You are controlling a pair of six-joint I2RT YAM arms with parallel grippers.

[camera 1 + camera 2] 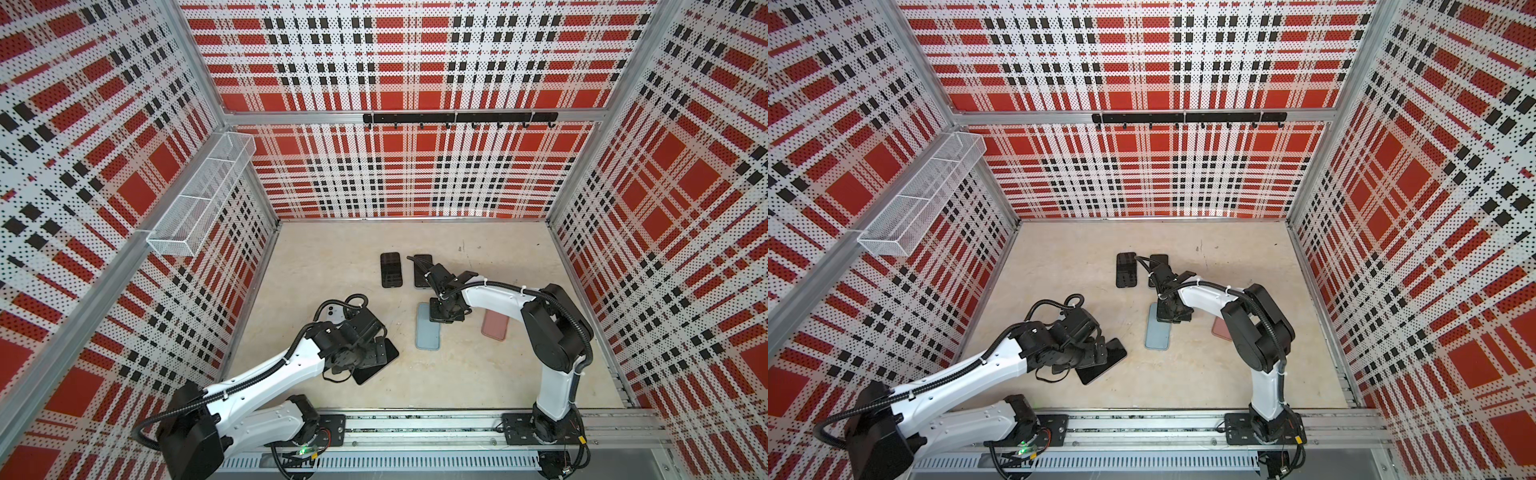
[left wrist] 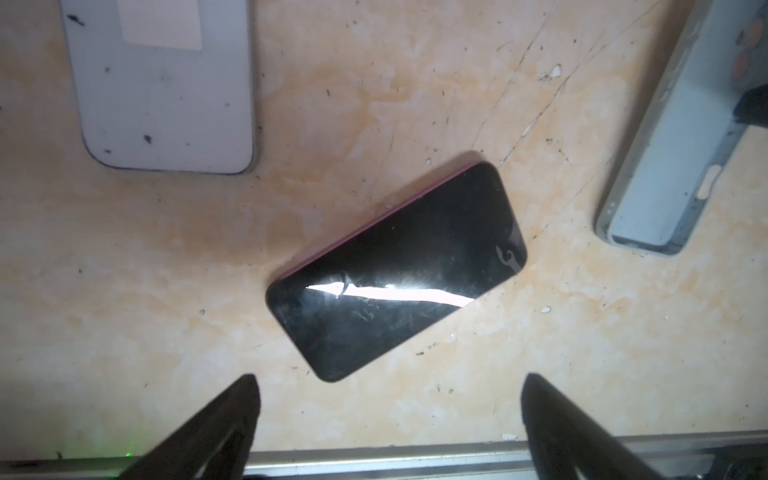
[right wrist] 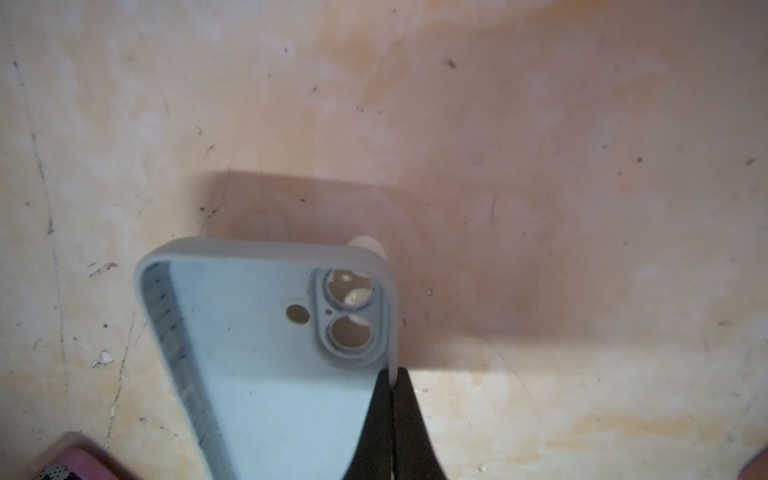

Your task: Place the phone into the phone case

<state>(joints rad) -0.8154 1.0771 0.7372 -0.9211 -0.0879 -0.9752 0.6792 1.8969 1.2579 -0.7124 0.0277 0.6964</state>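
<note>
Phone case, matte pale-blue, rounded corners, pinched by right tool.

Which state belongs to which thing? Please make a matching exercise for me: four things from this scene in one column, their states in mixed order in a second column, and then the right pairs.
Things
1. left tool
2. right tool
3. pink case
4. white phone

States
A. partly hidden under the right arm
B. open, above the black phone
C. lying camera side up, beside the left arm
D. shut on the side wall of the blue case

Pairs: 1-B; 2-D; 3-A; 4-C
</note>
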